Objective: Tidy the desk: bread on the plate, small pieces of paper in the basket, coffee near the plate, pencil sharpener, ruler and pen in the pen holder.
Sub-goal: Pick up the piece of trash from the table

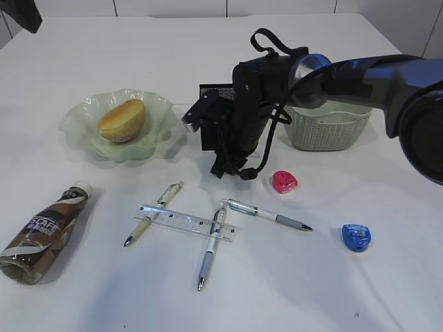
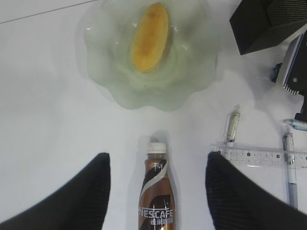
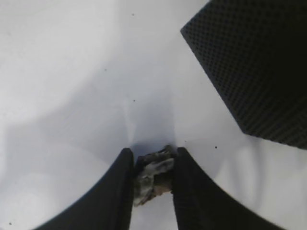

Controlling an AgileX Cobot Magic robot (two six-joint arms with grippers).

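Note:
My right gripper [image 3: 152,155] is closing on a small crumpled piece of paper [image 3: 151,176], just above the table beside the black mesh pen holder [image 3: 259,72]. In the exterior view the right gripper [image 1: 228,168] reaches across the middle, in front of the pen holder [image 1: 208,91]. My left gripper [image 2: 158,158] is open and empty above the lying coffee bottle [image 2: 156,191]. The bread [image 1: 122,120] lies on the green glass plate [image 1: 79,131]. The ruler [image 1: 185,222], three pens [image 1: 154,212] [image 1: 210,249] [image 1: 266,215], a pink sharpener [image 1: 284,181] and a blue sharpener [image 1: 356,237] lie on the table.
The pale green basket [image 1: 331,131] stands at the back right, behind the right arm. The coffee bottle [image 1: 45,232] lies at the front left, below the plate. The ruler [image 2: 259,155] rests across two pens.

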